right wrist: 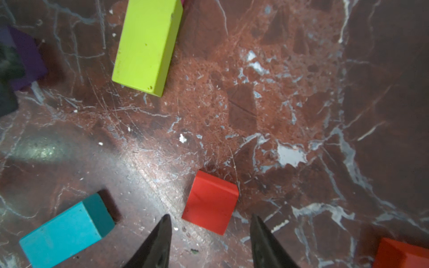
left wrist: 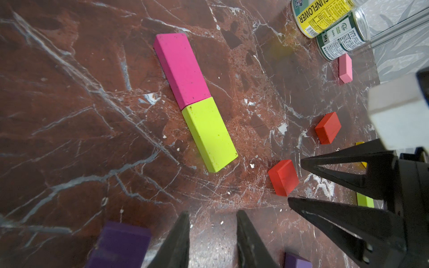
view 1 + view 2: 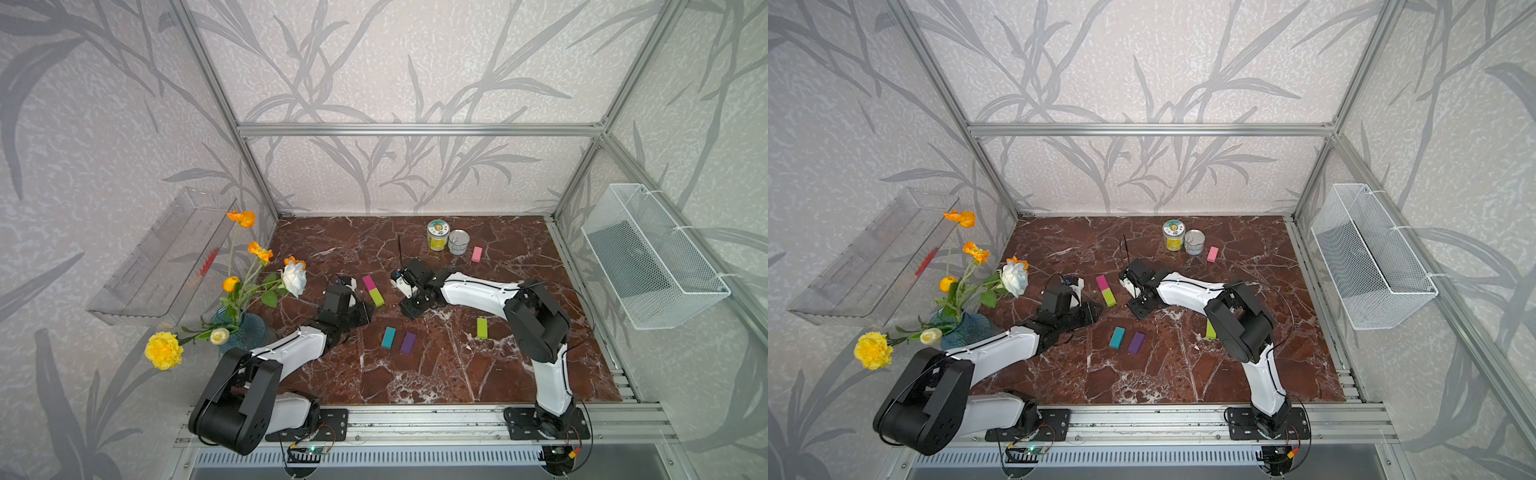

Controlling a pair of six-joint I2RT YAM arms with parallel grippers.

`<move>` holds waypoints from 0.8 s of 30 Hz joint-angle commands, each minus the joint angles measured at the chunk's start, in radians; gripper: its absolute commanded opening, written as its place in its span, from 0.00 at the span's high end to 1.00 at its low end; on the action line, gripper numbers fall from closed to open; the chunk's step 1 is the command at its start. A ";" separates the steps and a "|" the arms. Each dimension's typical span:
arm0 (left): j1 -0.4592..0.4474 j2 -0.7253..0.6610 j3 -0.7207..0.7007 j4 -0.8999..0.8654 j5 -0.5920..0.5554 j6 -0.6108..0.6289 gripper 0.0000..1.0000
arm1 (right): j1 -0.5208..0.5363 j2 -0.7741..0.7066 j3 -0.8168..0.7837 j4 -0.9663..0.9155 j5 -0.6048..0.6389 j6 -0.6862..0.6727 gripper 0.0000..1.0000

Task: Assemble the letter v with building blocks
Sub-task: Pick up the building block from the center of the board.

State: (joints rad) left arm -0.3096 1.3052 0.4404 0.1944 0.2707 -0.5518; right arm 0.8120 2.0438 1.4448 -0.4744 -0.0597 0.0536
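Letter v (image 3: 372, 290) barely begun, by my reading: magenta rectangular brick (image 3: 369, 283) and lime green rectangular brick (image 3: 377, 297) touch end to end, slanted row at centre of both top views on red marble worktop (image 3: 436, 374).

No corner block or second stroke yet.

Loose: teal brick (image 3: 389, 337), purple brick (image 3: 408, 343) lower centre; second lime brick (image 3: 482, 328) right; pale pink brick (image 3: 477, 254) upper right; two red cubes (image 2: 283, 177).

Left jaws apart, empty. Right jaws apart, one red cube just ahead, unclamped.
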 commanded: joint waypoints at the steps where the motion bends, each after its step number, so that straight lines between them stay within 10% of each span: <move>1: -0.003 0.006 -0.013 0.008 0.006 0.011 0.66 | 0.010 0.024 0.026 -0.026 0.025 -0.009 0.48; 14: -0.003 0.026 -0.014 0.014 0.004 0.011 0.67 | 0.030 0.064 0.045 -0.021 0.039 0.011 0.53; 24: -0.003 0.024 -0.013 0.010 0.018 0.019 0.68 | 0.038 0.035 0.033 0.007 0.062 0.014 0.82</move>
State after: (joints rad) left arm -0.3096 1.3304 0.4400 0.1951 0.2752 -0.5499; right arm 0.8410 2.0979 1.4746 -0.4747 -0.0078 0.0601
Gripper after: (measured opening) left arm 0.319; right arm 0.319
